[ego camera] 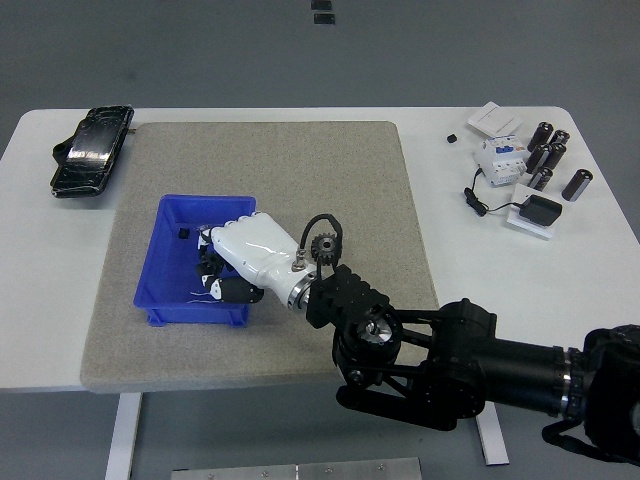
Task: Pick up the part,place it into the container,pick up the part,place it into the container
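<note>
right hand [232, 262] over the blue bin [160, 262] at left centre, fingers curled under but contents hidden so grip cannot be told, black gear [322, 247] lying on the mat by the wrist, liable to be knocked aside by the forearm.
</note>
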Available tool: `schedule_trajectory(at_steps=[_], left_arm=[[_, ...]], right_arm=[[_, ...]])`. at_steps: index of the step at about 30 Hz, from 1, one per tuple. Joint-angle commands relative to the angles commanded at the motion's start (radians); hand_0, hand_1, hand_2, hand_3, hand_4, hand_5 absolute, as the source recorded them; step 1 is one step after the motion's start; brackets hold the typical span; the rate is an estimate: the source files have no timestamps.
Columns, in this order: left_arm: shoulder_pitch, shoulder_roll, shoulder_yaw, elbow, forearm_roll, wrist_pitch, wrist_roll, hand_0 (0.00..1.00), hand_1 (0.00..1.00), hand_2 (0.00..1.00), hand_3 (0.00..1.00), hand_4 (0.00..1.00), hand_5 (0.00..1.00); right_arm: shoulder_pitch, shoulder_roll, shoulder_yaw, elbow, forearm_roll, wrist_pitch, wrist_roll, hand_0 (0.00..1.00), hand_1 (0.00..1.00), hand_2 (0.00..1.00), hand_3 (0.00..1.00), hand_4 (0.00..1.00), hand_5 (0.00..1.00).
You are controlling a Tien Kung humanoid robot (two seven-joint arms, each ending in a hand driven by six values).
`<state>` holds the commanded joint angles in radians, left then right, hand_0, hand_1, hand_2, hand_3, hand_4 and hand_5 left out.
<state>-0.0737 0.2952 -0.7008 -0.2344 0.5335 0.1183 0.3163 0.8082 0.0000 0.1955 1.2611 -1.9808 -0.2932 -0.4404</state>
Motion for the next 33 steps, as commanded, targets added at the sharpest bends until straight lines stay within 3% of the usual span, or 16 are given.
schedule_trajectory(at_steps=[1, 6, 7, 12, 13, 18, 24, 25, 28, 33], left_arm=[[0.0, 0.0, 0.0, 0.0, 0.0, 0.0, 0.0, 0.681, 0.635, 0.612, 0.587, 0.658, 0.277], [-0.001, -0.001, 0.001, 0.0, -0.002, 0.0, 0.0, 0.681, 0.635, 0.612, 0.587, 0.658, 0.277], [-0.001, -0.001, 0.001, 0.0, -0.001, 0.0, 0.0, 0.68, 0.635, 0.612, 0.587, 0.658, 0.277], [0.0, -0.001, 0.0, 0.0, 0.0, 0.0, 0.001, 0.68, 0.635, 0.612, 0.587, 0.658, 0.277], [0.0, 0.0, 0.0, 0.0, 0.0, 0.0, 0.001, 0.68, 0.635, 0.611, 0.587, 0.658, 0.278], [-0.001, 0.0, 0.002, 0.0, -0.002, 0.001, 0.0, 0.68, 0.635, 0.611, 0.587, 0.658, 0.278], [0.001, -0.004, 0.0, -0.001, -0.002, 0.0, 0.001, 0.68, 0.635, 0.611, 0.587, 0.658, 0.278], [0.002, -0.004, 0.0, -0.001, -0.002, 0.001, 0.001, 0.681, 0.635, 0.611, 0.587, 0.657, 0.277], [0.002, -0.004, -0.001, -0.001, -0.002, 0.001, 0.001, 0.681, 0.635, 0.611, 0.587, 0.657, 0.277], [0.002, -0.004, 0.004, 0.0, -0.009, 0.001, -0.001, 0.681, 0.635, 0.611, 0.587, 0.656, 0.277]], right_arm=[[0.001, 0.0, -0.004, -0.005, 0.001, 0.005, -0.005, 0.353, 0.673, 0.716, 0.702, 0.585, 0.341], [0.0, 0.0, -0.014, -0.022, 0.006, 0.02, -0.012, 0.353, 0.673, 0.716, 0.702, 0.585, 0.341], [0.0, 0.0, -0.014, -0.024, 0.008, 0.02, -0.011, 0.579, 0.814, 0.841, 0.827, 0.695, 0.352], [-0.002, 0.0, -0.014, -0.021, 0.014, 0.012, -0.002, 0.579, 0.814, 0.841, 0.827, 0.695, 0.352], [-0.002, 0.0, -0.014, -0.019, 0.014, 0.009, 0.0, 0.713, 0.846, 0.862, 0.851, 0.749, 0.378], [-0.006, 0.0, -0.001, -0.001, 0.024, -0.013, 0.011, 0.713, 0.846, 0.862, 0.851, 0.749, 0.378], [-0.022, -0.007, 0.094, 0.044, 0.111, -0.079, 0.053, 0.717, 0.838, 0.85, 0.84, 0.761, 0.393], [-0.023, -0.016, 0.119, 0.046, 0.133, -0.094, 0.063, 0.681, 0.788, 0.799, 0.799, 0.758, 0.404], [-0.023, -0.043, 0.181, 0.034, 0.16, -0.114, 0.072, 0.681, 0.788, 0.799, 0.799, 0.758, 0.404], [-0.033, -0.118, 0.232, -0.009, 0.134, -0.084, 0.052, 0.657, 0.761, 0.784, 0.774, 0.742, 0.398]])
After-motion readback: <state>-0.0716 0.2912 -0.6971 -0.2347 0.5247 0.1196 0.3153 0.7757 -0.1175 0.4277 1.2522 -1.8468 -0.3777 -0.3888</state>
